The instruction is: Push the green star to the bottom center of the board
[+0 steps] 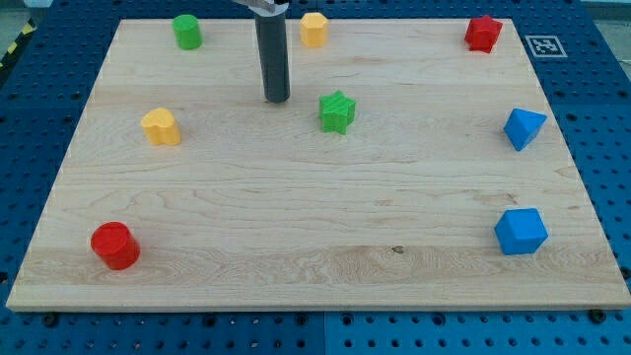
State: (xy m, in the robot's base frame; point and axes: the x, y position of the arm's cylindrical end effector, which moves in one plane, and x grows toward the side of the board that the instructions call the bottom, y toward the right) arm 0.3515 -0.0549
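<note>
- Across the wooden board (pixel 315 217), you have room: below the star, the way to the bottom edge lies bare.
- You work with no claw, only the rod; my tip (pixel 277 100) rests just left of the green star (pixel 337 111), apart from it.
- Upper centre holds the star. Judge it light, stiff, prone to spin; push its top side, squarely.

green cylinder (pixel 187 32), 2 yellow blocks (pixel 314 30) (pixel 161 127), red cylinder (pixel 115 246)
</note>
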